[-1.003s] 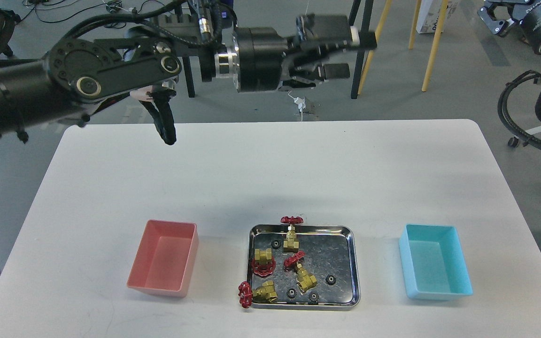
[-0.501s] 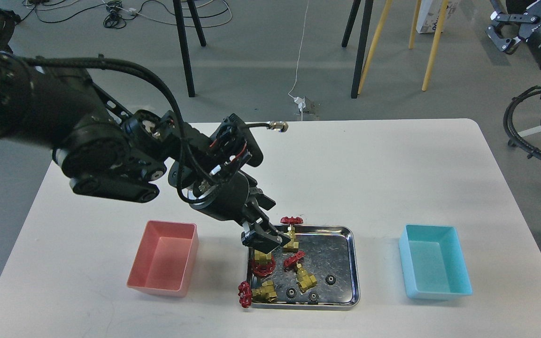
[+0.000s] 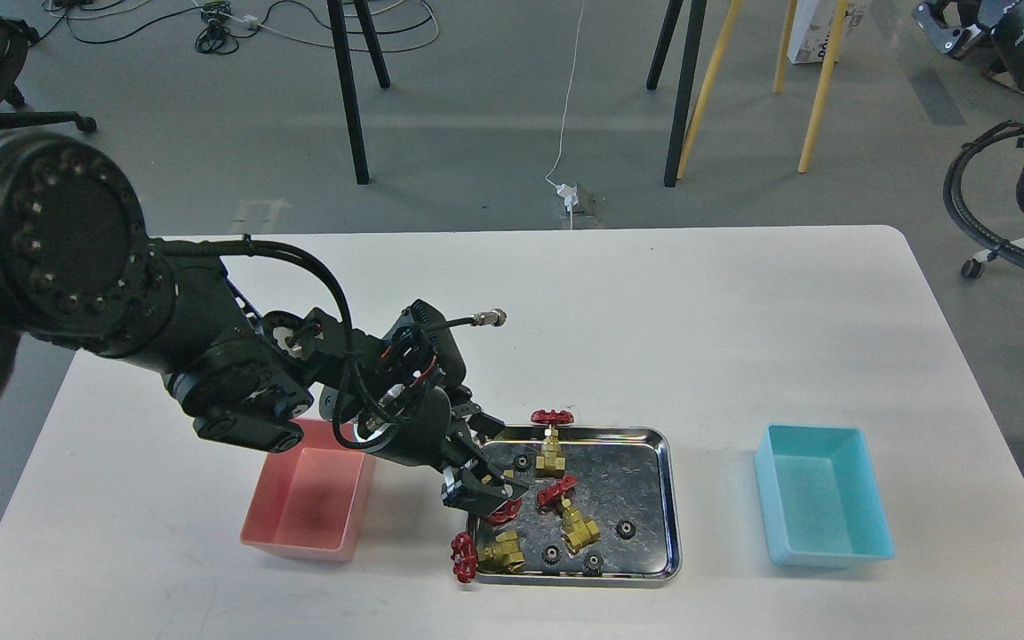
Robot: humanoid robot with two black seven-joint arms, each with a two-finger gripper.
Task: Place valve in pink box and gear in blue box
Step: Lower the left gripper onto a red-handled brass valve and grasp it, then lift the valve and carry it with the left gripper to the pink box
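Head view: left jaws point(image 3: 483, 487) hide a valve point(image 3: 503, 510) — not gripped yet.

Left arm point(image 3: 210, 373): matte black, round bolted joint, looped black cables, red wires.

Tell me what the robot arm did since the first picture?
The left claw swung from high above the table's far edge down over the tray's left side, above the left valve. It does not grip it yet. The other valves, gears, pink box and blue box stayed put.
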